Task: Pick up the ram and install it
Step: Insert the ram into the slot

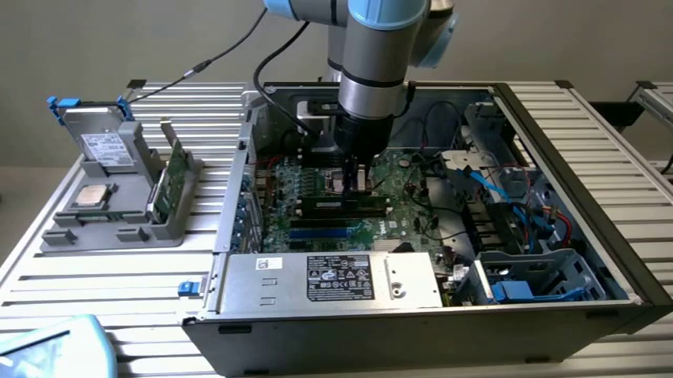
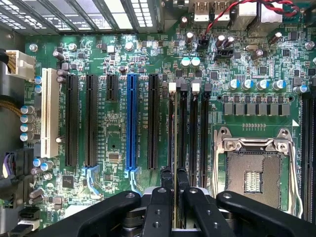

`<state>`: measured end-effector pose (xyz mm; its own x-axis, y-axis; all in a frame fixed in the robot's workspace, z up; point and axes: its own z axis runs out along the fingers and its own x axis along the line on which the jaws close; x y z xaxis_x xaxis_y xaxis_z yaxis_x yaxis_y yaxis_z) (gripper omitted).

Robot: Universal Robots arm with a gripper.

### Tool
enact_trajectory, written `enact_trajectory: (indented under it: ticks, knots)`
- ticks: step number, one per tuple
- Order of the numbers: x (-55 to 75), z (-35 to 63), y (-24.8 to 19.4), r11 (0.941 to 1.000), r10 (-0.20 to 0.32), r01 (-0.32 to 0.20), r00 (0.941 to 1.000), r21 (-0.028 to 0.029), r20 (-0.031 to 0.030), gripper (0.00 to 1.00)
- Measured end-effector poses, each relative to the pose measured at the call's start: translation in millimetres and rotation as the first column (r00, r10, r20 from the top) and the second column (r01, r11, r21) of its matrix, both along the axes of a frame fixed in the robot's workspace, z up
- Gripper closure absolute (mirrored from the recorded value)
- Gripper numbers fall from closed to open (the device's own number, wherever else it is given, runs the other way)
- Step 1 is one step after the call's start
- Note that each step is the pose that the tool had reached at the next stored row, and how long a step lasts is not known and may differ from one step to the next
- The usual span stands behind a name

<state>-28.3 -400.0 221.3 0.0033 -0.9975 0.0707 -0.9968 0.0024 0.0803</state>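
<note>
Your pincer (image 2: 174, 174) is clenching the ram (image 2: 173, 131) by its upper edge. The stick is sitting directly beneath it at the memory slots (image 2: 193, 133) mid-motherboard (image 2: 113, 143), its long axis running parallel to them.

Robotics lab bench, UR arm (image 1: 373, 71) over open PC case (image 1: 315, 346), alu-profile table (image 1: 94, 287), parts jig (image 1: 126, 227)

Little is legible beyond the DELL logo on the motherboard: the black-and-white sticker (image 1: 340, 277) on the silver metal box (image 1: 252, 295) carries print too small to read.
</note>
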Motion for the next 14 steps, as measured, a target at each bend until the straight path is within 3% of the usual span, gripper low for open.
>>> enact_trajectory:
  ticks: [7,14]
  knots:
    - [0.3,-0.6,0.0,1.0000,-0.002,0.002,1.0000,-0.0068,0.0000,0.85]
    - [-0.4,-2.8,0.0,1.0000,-0.005,0.005,1.0000,-0.0082,0.0001,0.85]
